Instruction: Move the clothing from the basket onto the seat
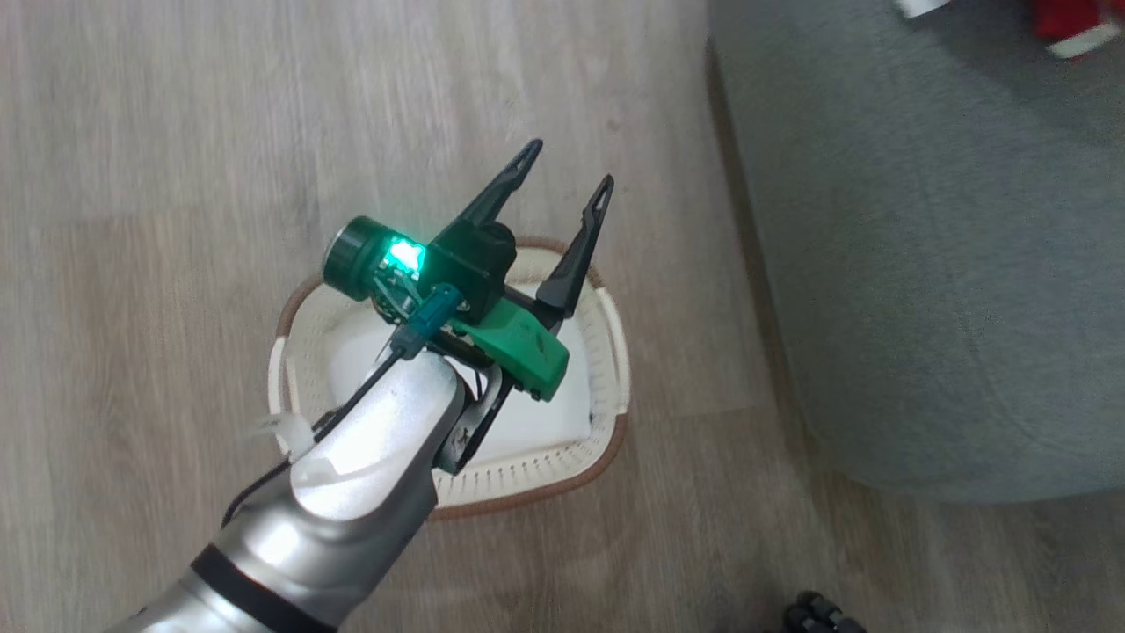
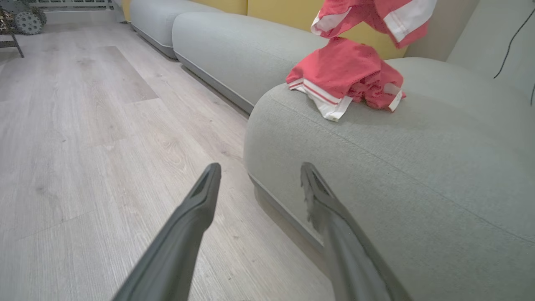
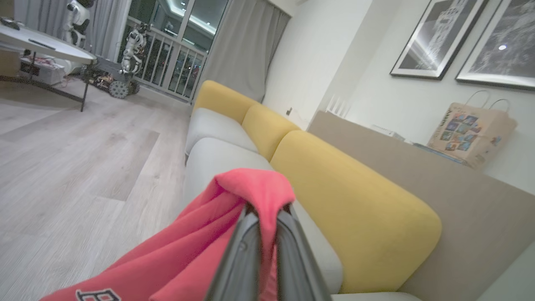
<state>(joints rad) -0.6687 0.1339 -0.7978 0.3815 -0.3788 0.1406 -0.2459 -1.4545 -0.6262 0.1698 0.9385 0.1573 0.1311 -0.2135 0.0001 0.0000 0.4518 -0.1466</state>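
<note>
Red clothing, white trim, two pieces. One piece [image 2: 347,79] lies crumpled on the seat [image 2: 418,167] near its rounded edge. The other piece [image 3: 188,251], dark lettering partly shown, hangs from the right gripper [image 3: 265,215], jaws pressed together on a fold. The seat: grey-green woven fabric, bulging side. The basket [image 1: 615,352]: oval, cream perforated plastic, brown rim, on the wood-look floor [image 1: 176,176], a floor strip between it and the seat. The left gripper [image 1: 569,164]: above the basket, jaws spread. Open floor lies left of the basket.
</note>
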